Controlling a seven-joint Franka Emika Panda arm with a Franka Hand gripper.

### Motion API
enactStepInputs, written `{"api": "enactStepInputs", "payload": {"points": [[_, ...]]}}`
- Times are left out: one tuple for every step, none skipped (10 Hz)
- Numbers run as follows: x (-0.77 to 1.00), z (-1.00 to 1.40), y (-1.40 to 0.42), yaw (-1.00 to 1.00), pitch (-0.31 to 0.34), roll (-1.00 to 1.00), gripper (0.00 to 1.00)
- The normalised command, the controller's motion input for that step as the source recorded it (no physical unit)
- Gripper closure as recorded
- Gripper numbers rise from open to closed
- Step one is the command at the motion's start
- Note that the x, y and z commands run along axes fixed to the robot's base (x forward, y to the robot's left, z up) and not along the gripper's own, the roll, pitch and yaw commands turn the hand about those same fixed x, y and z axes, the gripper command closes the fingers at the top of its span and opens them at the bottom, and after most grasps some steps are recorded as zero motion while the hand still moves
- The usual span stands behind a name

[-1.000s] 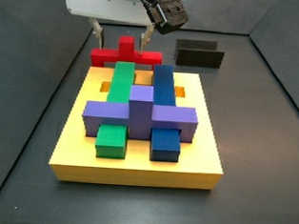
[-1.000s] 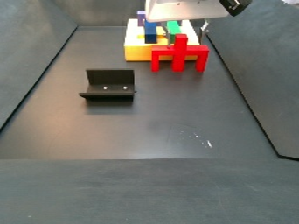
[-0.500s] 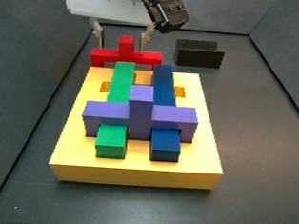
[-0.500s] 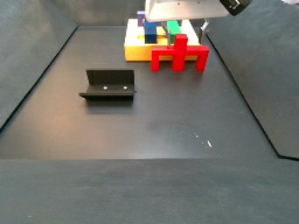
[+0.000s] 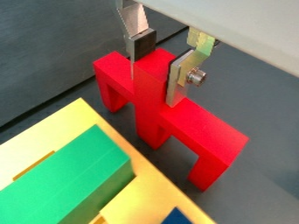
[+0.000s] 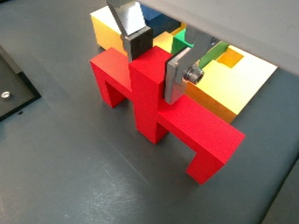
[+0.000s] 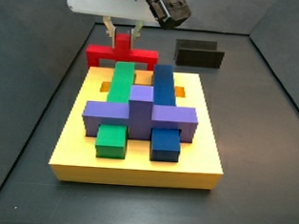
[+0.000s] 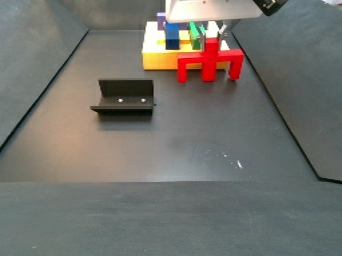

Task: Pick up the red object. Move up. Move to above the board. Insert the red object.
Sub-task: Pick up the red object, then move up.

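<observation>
Two silver fingers [image 5: 136, 44] of the gripper [image 6: 158, 59] clamped the red object's [image 6: 158, 109] centre stem at frame top, just behind the board [image 7: 139, 162], hard to judge whether clear of the tabletop [image 8: 174, 140] or still standing on it, ready for carrying.

Gripper [image 5: 163, 59] closed on the stem of the red object [image 5: 163, 121], just beyond the far end of the board [image 7: 136, 161]. Board top crowded: green block [image 7: 116, 107], blue block [image 7: 165, 110] and purple block [image 7: 141, 113] standing proud, bare yellow only at the rims and near the end facing the red object. Fixture [image 8: 123, 98] well apart on the dark floor [image 8: 174, 160], wide open room around it. Whether the red object is clear of the floor or still standing on it is hard to judge from the side views
</observation>
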Motion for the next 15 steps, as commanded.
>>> {"api": "enactStepInputs", "payload": {"points": [[0.0,0.0,0.0,0.0,0.0,0.0,1.0],[0.0,0.0,0.0,0.0,0.0,0.0,1.0],[0.0,0.0,0.0,0.0,0.0,0.0,1.0],[0.0,0.0,0.0,0.0,0.0,0.0,1.0],[0.0,0.0,0.0,0.0,0.0,0.0,1.0],[0.0,0.0,0.0,0.0,0.0,0.0,1.0],[0.0,0.0,0.0,0.0,0.0,0.0,1.0],[0.0,0.0,0.0,0.0,0.0,0.0,1.0],[0.0,0.0,0.0,0.0,0.0,0.0,1.0],[0.0,0.0,0.0,0.0,0.0,0.0,1.0],[0.0,0.0,0.0,0.0,0.0,0.0,1.0],[0.0,0.0,0.0,0.0,0.0,0.0,1.0],[0.0,0.83,0.0,0.0,0.0,0.0,1.0],[-0.01,0.82,-0.03,0.04,0.007,0.0,1.0],[-0.05,0.6,-0.04,0.04,0.05,-0.04,1.0]]}}
